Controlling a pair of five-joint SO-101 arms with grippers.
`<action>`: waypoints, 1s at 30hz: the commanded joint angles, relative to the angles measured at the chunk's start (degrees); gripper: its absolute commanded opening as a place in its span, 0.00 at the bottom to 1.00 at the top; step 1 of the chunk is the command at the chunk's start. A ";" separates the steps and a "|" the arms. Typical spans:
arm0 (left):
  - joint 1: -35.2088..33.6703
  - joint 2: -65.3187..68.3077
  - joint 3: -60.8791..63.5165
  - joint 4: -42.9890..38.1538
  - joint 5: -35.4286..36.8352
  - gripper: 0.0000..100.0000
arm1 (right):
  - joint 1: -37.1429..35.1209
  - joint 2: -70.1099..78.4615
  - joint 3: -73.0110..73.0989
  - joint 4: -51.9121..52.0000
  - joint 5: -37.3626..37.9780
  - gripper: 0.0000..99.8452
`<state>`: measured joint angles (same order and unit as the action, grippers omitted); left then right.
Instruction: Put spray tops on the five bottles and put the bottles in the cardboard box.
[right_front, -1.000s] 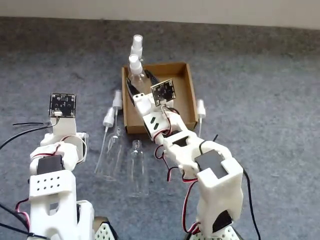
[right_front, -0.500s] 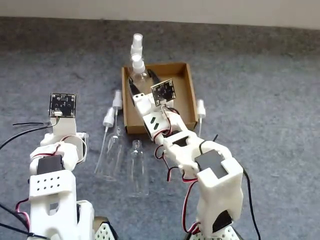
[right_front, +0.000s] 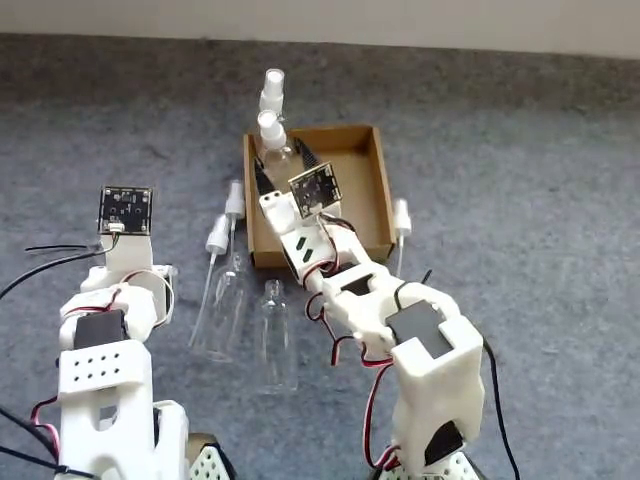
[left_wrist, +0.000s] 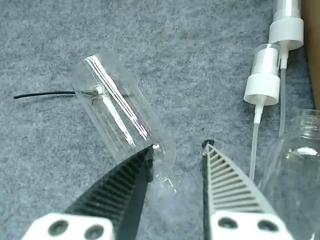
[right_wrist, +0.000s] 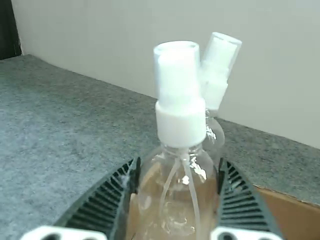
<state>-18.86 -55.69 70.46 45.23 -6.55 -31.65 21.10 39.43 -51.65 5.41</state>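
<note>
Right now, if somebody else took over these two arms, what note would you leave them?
Right pincer: opening around a clear plastic bottle with a white spray top, at the back left corner of the brown cardboard box.
Left pincer: open, astride the neck of an uncapped clear bottle lying on grey carpet.
Done: two topped; the second topped bottle is just behind the first, whether boxed I cannot tell.
Left: three loose white spray tops to fit; two more bare bottles lie near the box; then box all.

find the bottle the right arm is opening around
In the high view the bottle is upright between the right jaws at the box's far left corner, just in front of another capped bottle.
</note>
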 joint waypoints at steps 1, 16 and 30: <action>-0.13 -1.19 -0.48 -1.14 0.00 0.16 | -0.40 -1.10 -3.03 4.44 0.62 0.18; -0.13 -1.19 -0.48 -1.14 0.00 0.16 | -1.01 -7.78 -2.95 10.15 0.00 0.18; -0.13 -1.19 -0.40 -1.14 0.00 0.16 | -1.19 -7.78 -3.03 13.76 -2.55 0.32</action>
<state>-18.86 -55.69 70.46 45.23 -6.55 -32.35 16.79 38.02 -38.46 3.47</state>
